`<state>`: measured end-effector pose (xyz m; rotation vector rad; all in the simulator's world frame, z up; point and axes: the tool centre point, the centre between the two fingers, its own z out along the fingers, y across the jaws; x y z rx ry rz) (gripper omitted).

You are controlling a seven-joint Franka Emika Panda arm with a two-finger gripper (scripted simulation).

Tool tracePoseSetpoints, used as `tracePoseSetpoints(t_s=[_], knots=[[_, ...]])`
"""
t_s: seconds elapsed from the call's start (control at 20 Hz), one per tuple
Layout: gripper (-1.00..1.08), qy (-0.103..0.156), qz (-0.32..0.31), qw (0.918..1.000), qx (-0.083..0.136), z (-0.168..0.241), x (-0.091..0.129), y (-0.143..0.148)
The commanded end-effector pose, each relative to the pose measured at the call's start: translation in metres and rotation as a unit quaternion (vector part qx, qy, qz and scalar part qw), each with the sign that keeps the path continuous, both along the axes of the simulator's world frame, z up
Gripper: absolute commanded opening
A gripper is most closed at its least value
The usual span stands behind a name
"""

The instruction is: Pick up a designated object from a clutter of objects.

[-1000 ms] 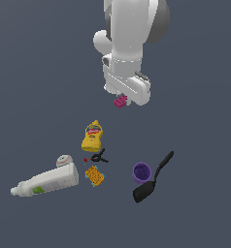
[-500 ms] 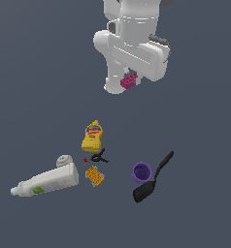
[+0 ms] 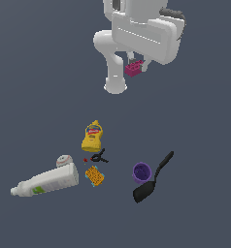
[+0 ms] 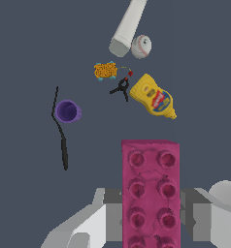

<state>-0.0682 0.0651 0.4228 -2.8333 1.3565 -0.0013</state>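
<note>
The magenta studded brick [image 3: 133, 69] hangs high above the clutter, clamped between my gripper's [image 3: 135, 67] fingers under the white hand. In the wrist view the brick [image 4: 150, 189] fills the near field, with a grey finger [image 4: 111, 204] pressed to each long side. The rest of the clutter lies far below on the dark floor: yellow mustard bottle [image 3: 92, 136], white bottle [image 3: 47, 181], baseball [image 3: 63, 160], orange sponge [image 3: 94, 176], black clamp [image 3: 98, 157], purple cup [image 3: 141, 171], black spatula [image 3: 151, 180].
The clutter also shows in the wrist view: mustard bottle [image 4: 154, 97], baseball [image 4: 140, 46], white bottle [image 4: 127, 28], sponge [image 4: 105, 70], clamp [image 4: 121, 88], purple cup [image 4: 68, 111], spatula [image 4: 60, 131]. Dark floor [image 3: 200, 126] surrounds them.
My gripper has risen with the magenta brick in it and moved toward the exterior view's right. The items on the floor have not moved.
</note>
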Motion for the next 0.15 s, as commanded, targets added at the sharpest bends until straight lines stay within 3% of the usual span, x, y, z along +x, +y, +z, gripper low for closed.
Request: tracePoseSetpoints(t_s=[0.0,0.1], knots=[[-1.00,0.000,0.000,1.0000,0.000,0.0046,0.0004,0.0011],[-1.00,0.000,0.000,1.0000,0.000,0.0056,0.0005,0.0014]])
